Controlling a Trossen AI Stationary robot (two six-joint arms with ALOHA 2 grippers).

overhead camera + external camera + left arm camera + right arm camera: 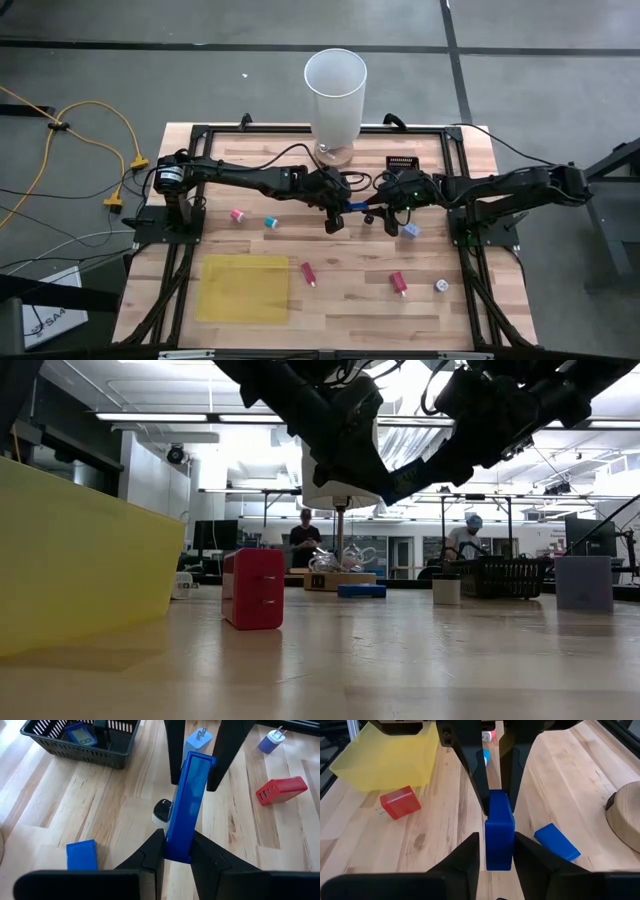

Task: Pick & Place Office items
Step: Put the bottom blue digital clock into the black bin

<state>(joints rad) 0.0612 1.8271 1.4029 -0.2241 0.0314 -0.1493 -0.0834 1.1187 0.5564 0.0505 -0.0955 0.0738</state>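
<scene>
wooden slats make up the counter (340, 290), with grey floor around it and a bright workshop beyond where two people stand far off. at mid-counter the two arms meet, both claws on one long blue block (187, 805) held above the wood. the left claw (177, 851) is clamped on one end of it; the right claw (496, 851) has its fingers against the other end, and whether they have fully tightened i cannot tell. below lie a second, flatter blue piece (557, 841) and a small white and black item (161, 813). a red plug block (400, 802) rests near the yellow tray (387, 757). a white-shaded lamp stands at the far edge, a small black basket (75, 742) to its right.
</scene>
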